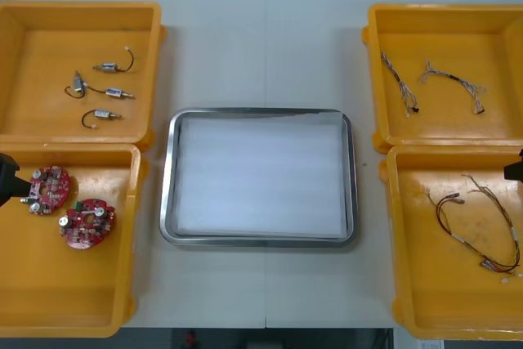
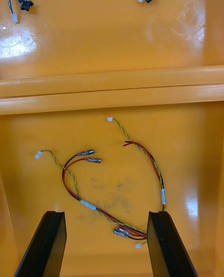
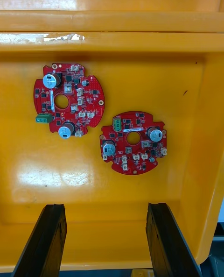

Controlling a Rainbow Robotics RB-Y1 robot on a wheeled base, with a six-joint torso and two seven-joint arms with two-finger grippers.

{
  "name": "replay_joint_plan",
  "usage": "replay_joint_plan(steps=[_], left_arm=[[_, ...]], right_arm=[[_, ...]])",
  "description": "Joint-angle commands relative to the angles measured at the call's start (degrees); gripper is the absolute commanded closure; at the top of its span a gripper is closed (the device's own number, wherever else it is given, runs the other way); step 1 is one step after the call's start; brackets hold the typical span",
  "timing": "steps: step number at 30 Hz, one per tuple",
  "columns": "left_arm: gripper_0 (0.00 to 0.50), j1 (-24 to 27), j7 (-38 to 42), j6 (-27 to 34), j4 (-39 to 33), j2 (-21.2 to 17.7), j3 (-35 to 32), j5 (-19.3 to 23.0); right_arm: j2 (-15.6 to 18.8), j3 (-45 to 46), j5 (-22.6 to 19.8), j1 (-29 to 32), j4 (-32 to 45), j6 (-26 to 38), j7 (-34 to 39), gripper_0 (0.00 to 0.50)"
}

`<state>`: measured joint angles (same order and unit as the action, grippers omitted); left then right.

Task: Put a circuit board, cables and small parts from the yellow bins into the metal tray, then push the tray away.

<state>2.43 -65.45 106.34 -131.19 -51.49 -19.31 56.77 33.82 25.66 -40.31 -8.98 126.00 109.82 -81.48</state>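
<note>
The metal tray (image 1: 260,241), white inside with nothing in it, lies at the table's middle. Two round red circuit boards (image 1: 49,189) (image 1: 88,222) lie in the near left yellow bin (image 1: 82,300). My left gripper (image 3: 106,208) hovers open over that bin, with both boards (image 3: 67,100) (image 3: 133,142) beyond its fingertips; it shows at the edge of the front view (image 1: 6,177). My right gripper (image 2: 107,214) stands open over the near right bin (image 1: 441,300). Between and just beyond its fingers lie the red and yellow cables (image 2: 87,205) (image 1: 455,234).
The far left bin (image 1: 49,30) holds several small metal parts (image 1: 118,93) with short black leads. Twisted blue and white cables (image 1: 400,83) (image 2: 18,1) lie in the far right bin (image 1: 441,22). Bare table surrounds the tray.
</note>
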Motion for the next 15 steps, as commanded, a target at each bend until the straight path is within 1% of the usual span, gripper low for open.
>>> replay_joint_plan(steps=[1, 9, 10, 11, 15], left_arm=[[0.0, -1.5, -3.6, -0.5, -0.3, 0.5, 0.1, -0.6], [0.0, -1.5, -3.6, -0.5, -0.3, 0.5, 0.1, -0.6], [0.0, -1.9, -3.4, -0.5, 0.7, 0.8, 1.8, -0.7], [0.0, -1.7, -3.5, -0.5, 0.8, 0.8, 2.3, -0.7], [0.0, -0.9, -3.4, -1.1, 0.7, -0.1, 4.4, -2.8]], right_arm=[[1.1, -0.7, -0.3, 1.0, 0.5, 0.2, 2.3, 0.0], [1.1, -0.7, -0.3, 1.0, 0.5, 0.2, 2.3, 0.0], [1.1, -0.7, -0.3, 1.0, 0.5, 0.2, 2.3, 0.0], [2.5, 0.0, -0.3, -1.1, 1.0, 0.2, 2.3, 0.0], [3.3, 0.3, -0.8, -2.2, 1.8, 0.2, 2.3, 0.0]])
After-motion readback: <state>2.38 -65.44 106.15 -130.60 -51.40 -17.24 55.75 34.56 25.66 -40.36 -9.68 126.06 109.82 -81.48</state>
